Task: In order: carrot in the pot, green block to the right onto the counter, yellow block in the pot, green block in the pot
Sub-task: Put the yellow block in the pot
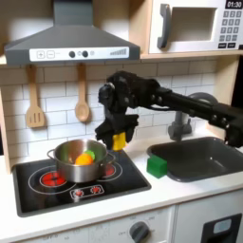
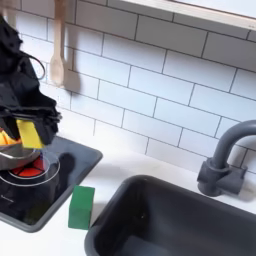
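Note:
The steel pot stands on the black stovetop, and the orange carrot lies inside it. My gripper hangs just right of the pot's rim, shut on the yellow block. In the second exterior view the yellow block sits between my fingers, above the pot's edge at the far left. The green block rests on the pale counter between stove and sink, well apart from the gripper. It lies at the sink's left rim in the second exterior view.
A dark grey sink with a grey faucet takes up the right side in both exterior views. Two wooden utensils hang on the tiled wall behind the stove. A range hood and microwave sit overhead.

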